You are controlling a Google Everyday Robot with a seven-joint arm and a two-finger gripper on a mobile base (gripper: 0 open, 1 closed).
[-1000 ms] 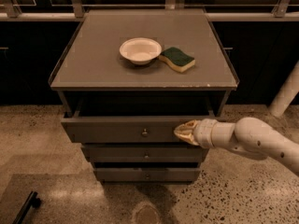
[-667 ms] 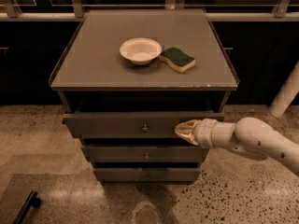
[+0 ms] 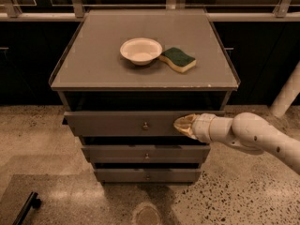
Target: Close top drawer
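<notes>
The top drawer [image 3: 117, 123] is a wide grey front with a small round metal knob [image 3: 145, 124] at its centre. It stands out a little from the cabinet, with a dark gap above it. My gripper [image 3: 180, 124] comes in from the right on a white arm [image 3: 253, 135]. Its tan tip rests against the right part of the drawer front, right of the knob.
The grey cabinet top [image 3: 93, 64] bears a white bowl [image 3: 140, 50] and a green and yellow sponge [image 3: 178, 59]. Two shorter drawers [image 3: 145, 154] sit below the top one. The floor is speckled stone, with a dark bar [image 3: 26, 209] at the lower left.
The top drawer has slid back into the cabinet a little, and my gripper has moved in with it against its front.
</notes>
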